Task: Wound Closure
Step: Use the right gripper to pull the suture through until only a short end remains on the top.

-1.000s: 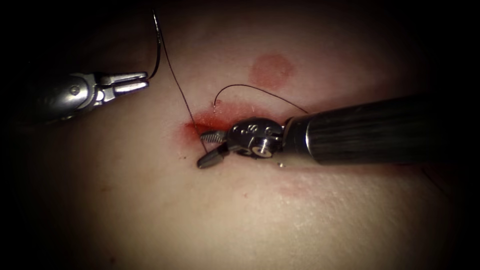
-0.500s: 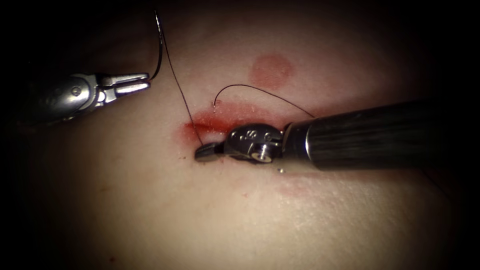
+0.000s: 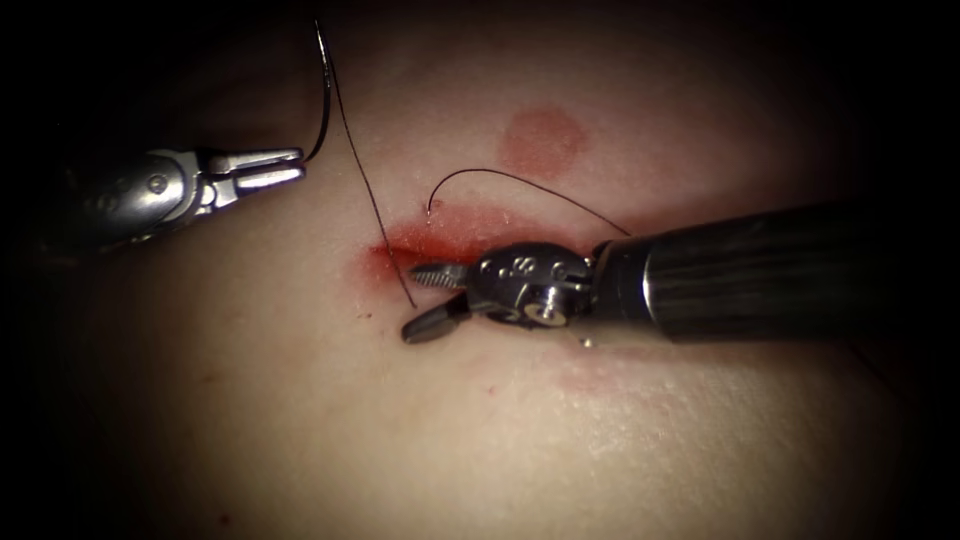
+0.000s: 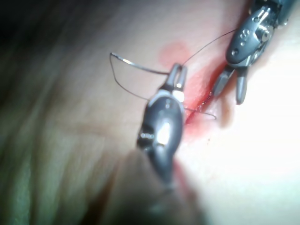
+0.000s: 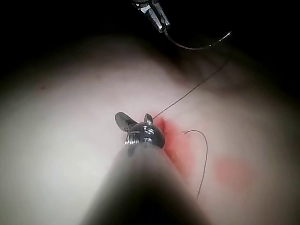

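Pale tissue [image 3: 480, 430] is seen under the light, dark at its edges, with a short cut [image 3: 440, 240] smeared with red fluid [image 3: 420, 245] near the middle and a round reddish mark [image 3: 541, 140] beyond it. To the left of the cut and well apart from it, the left pincer [image 3: 285, 168] is held clamped on the curved needle [image 3: 324, 95], gripped near one end, so that the needle arcs up clear of the tissue. Thread [image 3: 372, 205] is stretched from the needle down to the left end of the cut. A loose end of thread [image 3: 520, 182] is seen arching from the cut towards the right. The right pincer [image 3: 428, 300] is held at the cut's left end, its jaws spread apart beside the taut thread and nothing gripped between them.
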`<state>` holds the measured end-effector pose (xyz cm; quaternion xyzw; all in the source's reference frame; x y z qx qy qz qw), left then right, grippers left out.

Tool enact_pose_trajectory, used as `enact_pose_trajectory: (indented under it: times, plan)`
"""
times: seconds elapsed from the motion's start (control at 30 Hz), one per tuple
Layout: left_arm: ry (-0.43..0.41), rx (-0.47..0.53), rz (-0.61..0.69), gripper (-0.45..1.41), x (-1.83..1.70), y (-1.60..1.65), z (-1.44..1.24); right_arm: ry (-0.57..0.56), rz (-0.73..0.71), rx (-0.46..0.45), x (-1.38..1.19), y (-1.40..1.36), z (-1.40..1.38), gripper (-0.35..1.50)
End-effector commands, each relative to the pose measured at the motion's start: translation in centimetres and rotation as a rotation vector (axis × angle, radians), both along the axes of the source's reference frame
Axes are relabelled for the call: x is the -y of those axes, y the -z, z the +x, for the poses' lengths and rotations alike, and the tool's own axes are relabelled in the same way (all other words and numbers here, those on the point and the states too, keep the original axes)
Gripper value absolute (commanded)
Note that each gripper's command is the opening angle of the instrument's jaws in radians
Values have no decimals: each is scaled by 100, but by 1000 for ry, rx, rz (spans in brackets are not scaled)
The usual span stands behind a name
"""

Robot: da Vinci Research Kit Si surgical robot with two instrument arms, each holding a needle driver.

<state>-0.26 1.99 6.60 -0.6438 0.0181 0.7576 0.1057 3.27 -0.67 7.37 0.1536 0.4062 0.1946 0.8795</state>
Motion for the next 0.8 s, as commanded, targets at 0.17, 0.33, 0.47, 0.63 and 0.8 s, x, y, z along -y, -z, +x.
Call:
enact_pose_trajectory:
  times: [0.17,0.33,0.47,0.63,0.8]
  plan:
    - [-1,1,0,-35,0,-7,-5,-38,2,40,-3,-22,-8,141]
    - [-1,3,-1,-35,1,-7,-6,-22,27,9,7,-53,8,136]
    - [-2,3,-1,-35,1,-7,-5,-2,33,-5,16,-72,21,130]
    - [-2,5,5,-35,1,-7,-4,3,33,-3,15,-84,27,130]
    - [-2,5,5,-35,1,-7,-5,18,45,-13,15,-84,27,116]
